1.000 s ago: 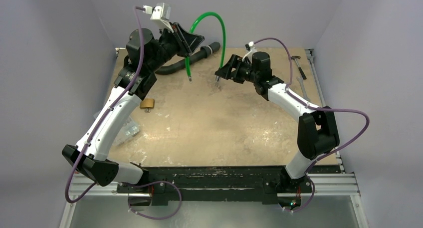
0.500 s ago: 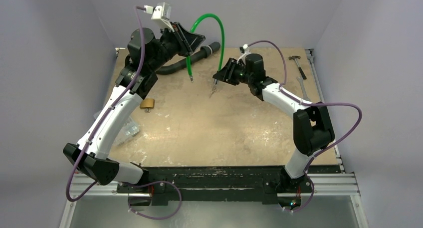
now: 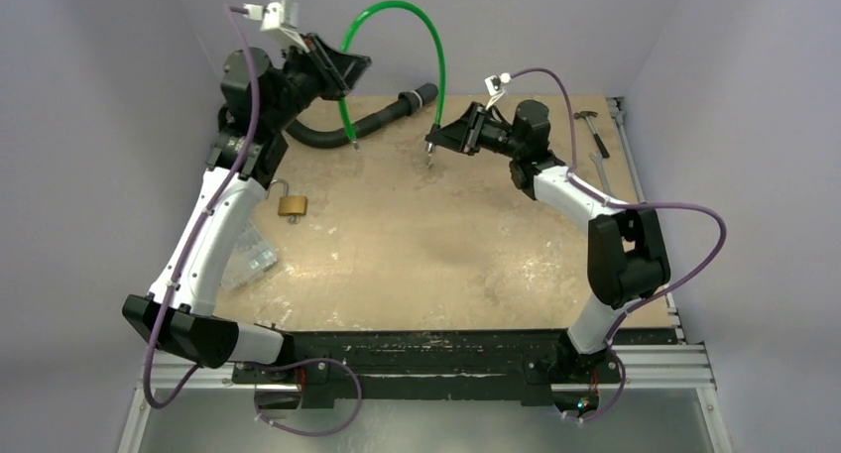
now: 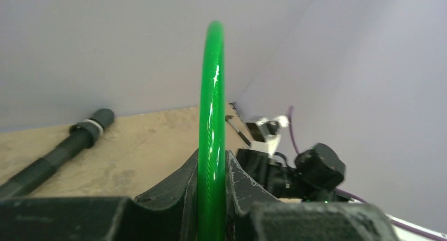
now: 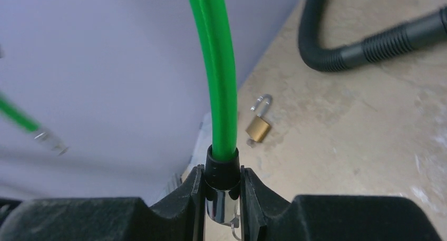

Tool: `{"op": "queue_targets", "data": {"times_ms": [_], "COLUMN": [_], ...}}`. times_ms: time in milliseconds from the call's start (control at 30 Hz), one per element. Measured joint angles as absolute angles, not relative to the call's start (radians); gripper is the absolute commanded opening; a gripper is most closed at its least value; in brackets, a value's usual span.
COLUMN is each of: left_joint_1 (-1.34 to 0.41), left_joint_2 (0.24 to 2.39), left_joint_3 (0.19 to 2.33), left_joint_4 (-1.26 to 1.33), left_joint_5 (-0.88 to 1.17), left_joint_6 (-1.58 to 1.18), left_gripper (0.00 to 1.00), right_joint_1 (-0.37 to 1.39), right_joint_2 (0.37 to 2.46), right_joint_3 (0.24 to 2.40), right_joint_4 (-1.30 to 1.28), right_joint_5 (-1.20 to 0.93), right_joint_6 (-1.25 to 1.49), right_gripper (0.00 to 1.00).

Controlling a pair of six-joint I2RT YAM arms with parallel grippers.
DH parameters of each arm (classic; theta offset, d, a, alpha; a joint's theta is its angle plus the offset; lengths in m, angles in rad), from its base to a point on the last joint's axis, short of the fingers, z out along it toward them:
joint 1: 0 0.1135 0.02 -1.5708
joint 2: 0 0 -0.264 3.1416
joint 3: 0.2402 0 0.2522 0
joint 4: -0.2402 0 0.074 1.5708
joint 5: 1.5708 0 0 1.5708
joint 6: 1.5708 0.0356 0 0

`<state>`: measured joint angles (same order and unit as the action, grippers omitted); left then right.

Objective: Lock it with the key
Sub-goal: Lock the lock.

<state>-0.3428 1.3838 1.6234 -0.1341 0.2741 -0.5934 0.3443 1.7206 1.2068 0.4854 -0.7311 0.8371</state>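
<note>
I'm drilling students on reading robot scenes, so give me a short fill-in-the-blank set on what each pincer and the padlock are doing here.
1. The left pincer is shut on the ___ cable.
2. The right pincer clamps that cable at its black-capped ___.
3. The brass padlock lies on the table, held by ___ pincer.
4. The black hose lies at the table's ___ edge.
Missing words: green; end; neither; far.

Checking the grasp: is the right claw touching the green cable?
Touching: right wrist view shows the right claw clamping the green cable at its end.
</note>
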Motion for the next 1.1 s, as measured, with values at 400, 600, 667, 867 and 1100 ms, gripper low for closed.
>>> {"op": "queue_targets", "data": {"times_ms": [400, 600, 667, 867, 1100], "left_joint_1": [-0.194, -0.187, -0.193, -0.253, -0.311], "left_joint_2": [1.367, 1.445, 1.482, 1.532, 1.566], "left_joint_3": [1.621, 1.704, 1.741, 1.794, 1.864], "left_joint_4": [-0.005, 0.076, 0.101, 0.171, 0.253], "left_joint_5": [0.339, 0.311, 0.301, 0.269, 0.224], "left_joint_6": [-0.779, -0.956, -1.002, -1.085, -1.135], "left_gripper": [0.00, 0.00, 0.00, 0.00, 0.00], "right_joint_1": [0.307, 0.323, 0.333, 0.339, 0.342], "right_joint_2": [1.573, 1.551, 1.551, 1.551, 1.567], "right_joint_3": [1.215, 1.311, 1.341, 1.406, 1.468], "right_joint_4": [0.938, 1.009, 1.010, 1.016, 1.055], "right_joint_5": [-0.937, -0.934, -0.933, -0.932, -0.905], "right_joint_6": [1.067, 1.104, 1.109, 1.121, 1.153], "right_gripper": [0.00, 0.00, 0.00, 0.00, 0.00]}}
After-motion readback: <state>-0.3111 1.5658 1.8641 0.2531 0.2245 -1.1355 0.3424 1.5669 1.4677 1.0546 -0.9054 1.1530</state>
